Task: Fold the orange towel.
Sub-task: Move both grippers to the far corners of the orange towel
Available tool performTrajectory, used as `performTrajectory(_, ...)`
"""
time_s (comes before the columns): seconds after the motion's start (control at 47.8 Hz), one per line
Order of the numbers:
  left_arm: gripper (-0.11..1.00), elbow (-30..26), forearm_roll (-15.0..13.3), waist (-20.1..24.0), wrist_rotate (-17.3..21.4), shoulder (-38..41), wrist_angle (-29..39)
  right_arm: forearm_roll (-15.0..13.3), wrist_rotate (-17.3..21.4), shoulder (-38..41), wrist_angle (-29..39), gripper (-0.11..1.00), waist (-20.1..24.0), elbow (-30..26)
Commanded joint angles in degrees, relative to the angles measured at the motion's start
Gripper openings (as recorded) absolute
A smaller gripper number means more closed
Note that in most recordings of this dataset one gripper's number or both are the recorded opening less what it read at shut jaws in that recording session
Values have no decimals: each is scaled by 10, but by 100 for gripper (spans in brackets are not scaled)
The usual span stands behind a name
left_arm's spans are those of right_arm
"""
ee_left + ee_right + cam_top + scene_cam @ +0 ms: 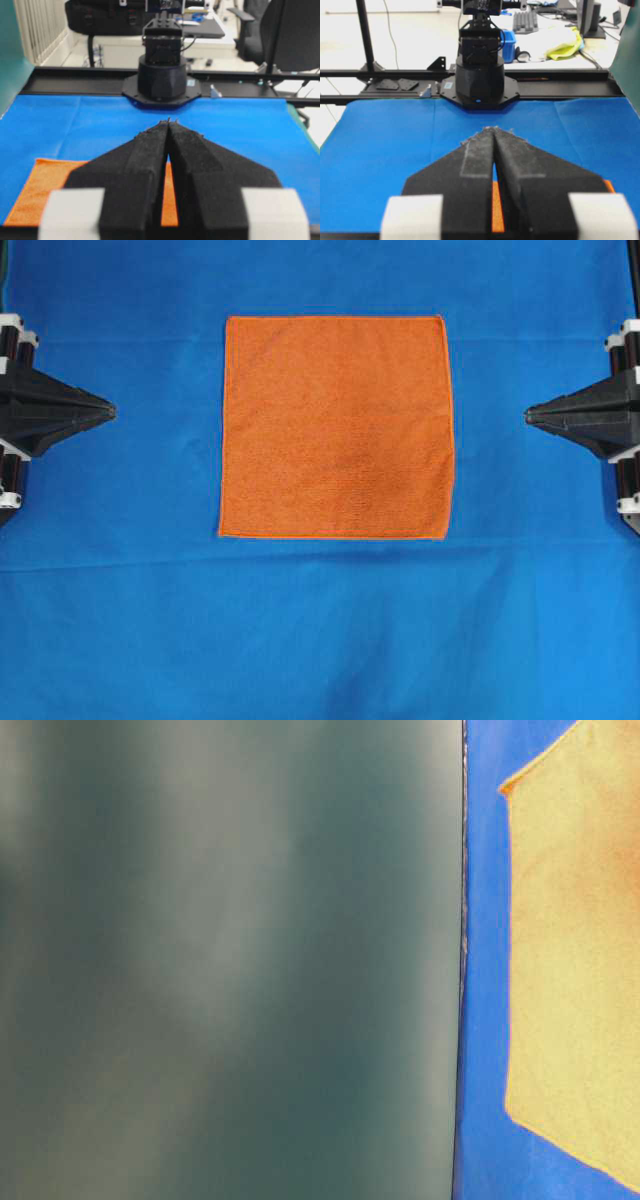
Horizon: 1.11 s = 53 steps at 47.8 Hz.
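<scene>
Lying flat and unfolded mid blue cloth [120, 620], orange towel [336, 427], well apart from clenched, empty left gripper [110, 412] and right gripper [530, 416]; best pinching two corners of one edge together for matching hems.

Overhead straight down; wrist views facing each other across the blue cloth [120, 620]; table-level view seemingly half-blocked.

A blurred grey-green panel [230, 960] fills the table-level view's left (nothing readable); the square orange terry towel [575, 970] runs off its right edge.
</scene>
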Motion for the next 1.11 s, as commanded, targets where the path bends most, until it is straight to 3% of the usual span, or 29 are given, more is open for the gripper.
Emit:
performTrajectory(0.0,0,-25,-10,1,1,8,15,4,4,5,-3,0,-4,-14)
performTrajectory(0.147,0,-35,-10,3,7,20,34,4,6,9,48,0,-23,-25)
performTrajectory(0.272,0,-36,-11,35,1,54,28,11,17,27,69,0,-62,-25)
performTrajectory(0.481,0,-41,-13,127,-4,140,11,12,35,92,86,0,-174,-23)
performTrajectory(0.649,3,-62,-12,176,-4,217,8,11,34,174,91,0,-264,-30)
performTrajectory(0.733,18,-76,-12,200,-4,271,0,10,32,218,91,1,-293,-40)
performTrajectory(0.795,37,-83,-13,216,-4,311,-13,8,32,259,91,5,-313,-53)
performTrajectory(0.963,83,-112,-12,258,4,434,-56,-4,27,359,90,51,-343,-86)
performTrajectory(1.005,90,-122,-13,265,6,461,-62,-9,27,387,86,57,-347,-97)
performTrajectory(1.088,90,-145,-13,277,7,516,-73,-13,27,430,77,56,-353,-112)
